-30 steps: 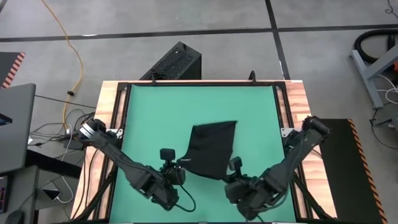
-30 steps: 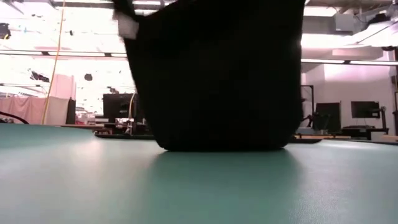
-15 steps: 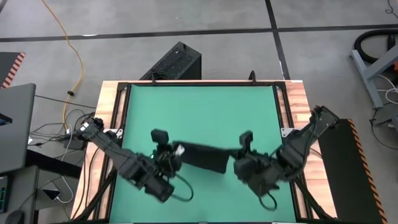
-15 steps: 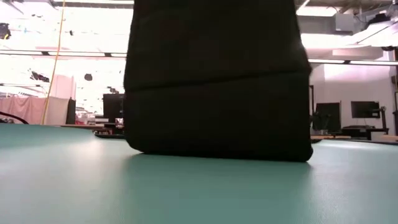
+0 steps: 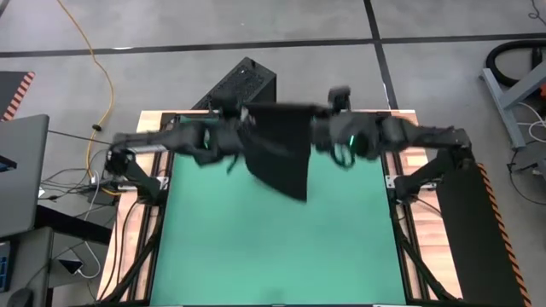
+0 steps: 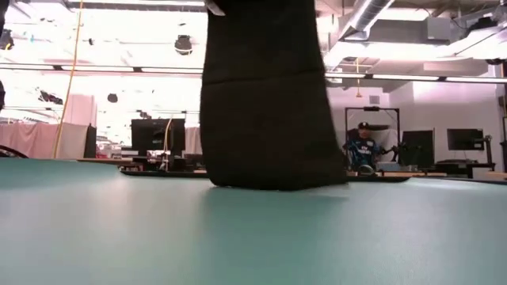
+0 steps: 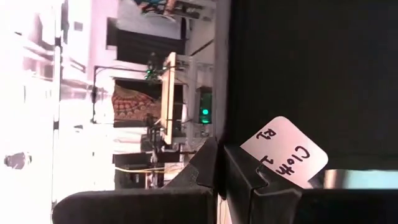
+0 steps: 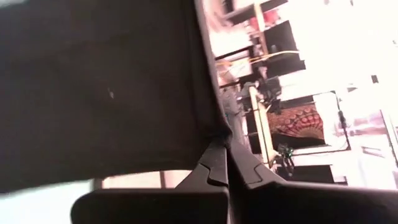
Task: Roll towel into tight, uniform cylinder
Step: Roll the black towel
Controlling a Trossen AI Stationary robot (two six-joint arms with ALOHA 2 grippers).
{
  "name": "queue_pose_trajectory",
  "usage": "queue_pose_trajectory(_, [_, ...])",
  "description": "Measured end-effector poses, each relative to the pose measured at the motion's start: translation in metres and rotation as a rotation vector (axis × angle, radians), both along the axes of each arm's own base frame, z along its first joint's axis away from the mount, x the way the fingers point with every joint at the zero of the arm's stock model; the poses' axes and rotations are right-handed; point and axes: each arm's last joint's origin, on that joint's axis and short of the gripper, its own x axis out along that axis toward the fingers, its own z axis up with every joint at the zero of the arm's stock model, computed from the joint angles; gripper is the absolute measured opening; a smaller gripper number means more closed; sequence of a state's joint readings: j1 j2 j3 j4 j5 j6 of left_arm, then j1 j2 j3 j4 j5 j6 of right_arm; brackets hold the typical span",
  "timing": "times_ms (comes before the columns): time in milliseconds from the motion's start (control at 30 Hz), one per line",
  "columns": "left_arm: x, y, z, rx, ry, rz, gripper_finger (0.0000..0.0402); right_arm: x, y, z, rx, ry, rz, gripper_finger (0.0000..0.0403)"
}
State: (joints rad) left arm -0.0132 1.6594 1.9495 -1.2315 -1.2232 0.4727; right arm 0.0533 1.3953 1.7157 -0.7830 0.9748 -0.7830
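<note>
The black towel (image 5: 281, 153) hangs as a flat sheet over the far half of the green mat (image 5: 213, 247). It is stretched between my left gripper (image 5: 245, 124) and my right gripper (image 5: 316, 124), both shut on its upper corners. In the low view the towel (image 6: 269, 103) drops from above the picture, and its lower edge (image 6: 273, 187) is just over the mat; whether it touches, I cannot tell. A white tag (image 7: 283, 149) with handwriting sits at the left-hand corner. My left gripper pinches the towel's upper corner (image 7: 239, 155) between its two fingers, right beside the white tag. The fingers reach in roughly level from the table's left side. The towel hangs below the hold. My right gripper pinches the other upper corner (image 8: 214, 134) between its two fingers, coming roughly level from the table's right side. The top edge runs almost straight between the two holds, and the sheet hangs below it.
A black ribbed box (image 5: 241, 83) stands on the floor just behind the table's far edge, close to the towel. Wooden table borders (image 5: 152, 145) frame the mat. A person (image 6: 360, 149) sits far off in the room. The near half of the mat lies bare.
Both grippers have swung from the near edge up and toward the far edge, staying shut on the towel. The towel, which lay partly on the mat, has been lifted off it, carried far and now hangs as a sheet.
</note>
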Motion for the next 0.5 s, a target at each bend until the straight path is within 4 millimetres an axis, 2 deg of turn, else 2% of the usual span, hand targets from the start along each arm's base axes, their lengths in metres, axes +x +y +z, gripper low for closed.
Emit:
queue_pose_trajectory(133, [-0.016, 0.036, 0.040, 0.039, -0.095, -0.015, 0.0000, -0.005, -0.034, 0.023, -0.060, -0.111, -0.011, 0.0003])
queue_pose_trajectory(267, [-0.031, 0.051, 0.068, 0.068, -0.212, -0.091, 0.0000, -0.009, -0.049, 0.033, -0.096, -0.175, -0.022, 0.0003])
queue_pose_trajectory(367, [-0.036, 0.051, 0.072, 0.039, -0.290, -0.118, 0.0000, -0.009, -0.049, 0.028, -0.049, -0.168, -0.018, 0.0003])
queue_pose_trajectory(500, [-0.037, 0.042, 0.057, -0.115, -0.318, -0.160, 0.0000, -0.005, -0.040, 0.012, 0.104, -0.156, 0.029, 0.0003])
